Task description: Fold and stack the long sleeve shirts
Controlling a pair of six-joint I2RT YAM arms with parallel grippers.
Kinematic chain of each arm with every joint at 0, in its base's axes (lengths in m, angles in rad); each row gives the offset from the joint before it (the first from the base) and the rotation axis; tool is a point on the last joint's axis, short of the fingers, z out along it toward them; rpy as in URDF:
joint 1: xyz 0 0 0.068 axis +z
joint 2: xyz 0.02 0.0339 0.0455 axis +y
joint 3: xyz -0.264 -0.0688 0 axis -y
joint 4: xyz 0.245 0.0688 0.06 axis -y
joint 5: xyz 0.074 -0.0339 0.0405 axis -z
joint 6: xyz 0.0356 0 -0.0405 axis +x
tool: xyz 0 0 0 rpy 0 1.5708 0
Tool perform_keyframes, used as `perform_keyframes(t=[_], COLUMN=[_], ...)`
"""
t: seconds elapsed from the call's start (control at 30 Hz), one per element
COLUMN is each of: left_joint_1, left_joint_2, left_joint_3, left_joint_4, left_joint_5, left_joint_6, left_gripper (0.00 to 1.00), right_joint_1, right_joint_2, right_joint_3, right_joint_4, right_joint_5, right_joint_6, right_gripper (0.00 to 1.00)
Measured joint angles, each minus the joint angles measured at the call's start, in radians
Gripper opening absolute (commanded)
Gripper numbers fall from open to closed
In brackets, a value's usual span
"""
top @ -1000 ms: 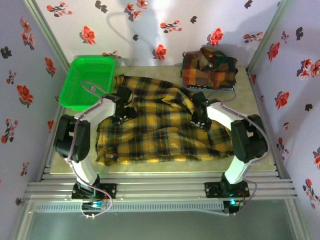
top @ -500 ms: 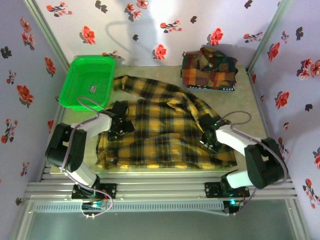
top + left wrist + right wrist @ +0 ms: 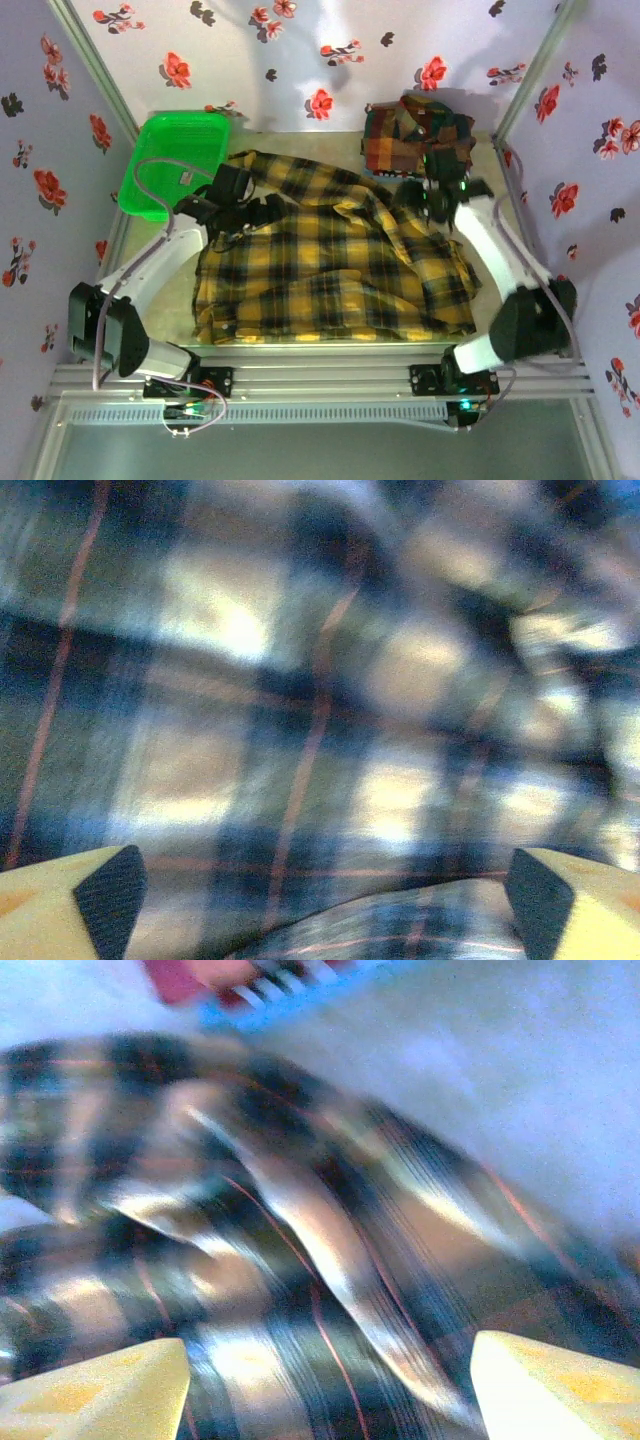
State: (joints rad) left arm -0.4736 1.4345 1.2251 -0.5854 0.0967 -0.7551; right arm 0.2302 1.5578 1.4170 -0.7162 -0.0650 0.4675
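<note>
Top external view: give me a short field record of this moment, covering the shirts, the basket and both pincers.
yellow plaid shirt: spread out in the middle, rumpled, not yet folded
folded plaid stack: red, orange and dark green check, at the back right
green basket: back left, next to the yellow plaid shirt's upper edge
left pincer: open, above the yellow plaid shirt's upper left part
right pincer: open, above the yellow plaid shirt's upper right part, close to the folded plaid stack

mustard-and-black plaid shirt (image 3: 330,260), red-orange-green plaid shirts (image 3: 400,140), green basket (image 3: 180,145)
</note>
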Motion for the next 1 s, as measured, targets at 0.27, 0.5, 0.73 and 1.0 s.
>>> perform_keyframes(t=[0.27,0.5,0.73,1.0], left_joint_1=[-0.027,-0.080,-0.097,-0.097], left_joint_2=[0.165,0.281,0.307,0.307], left_joint_3=[0.075,0.074,0.034,-0.034], left_joint_4=[0.069,0.100,0.119,0.145], left_joint_5=[0.040,0.066,0.089,0.093], left_joint_6=[0.053,0.060,0.059,0.059], left_gripper=[1.00,0.99,0.99,0.99], right_joint_1=[-0.010,-0.010,-0.010,-0.010], right_joint_2=[0.574,0.826,0.895,0.912], right_joint_3=[0.563,0.806,0.875,0.873], right_joint_4=[-0.055,-0.113,-0.128,-0.142], right_joint_5=[-0.251,-0.325,-0.324,-0.240], right_joint_6=[-0.283,-0.304,-0.311,-0.312], right_gripper=[0.64,0.60,0.55,0.54])
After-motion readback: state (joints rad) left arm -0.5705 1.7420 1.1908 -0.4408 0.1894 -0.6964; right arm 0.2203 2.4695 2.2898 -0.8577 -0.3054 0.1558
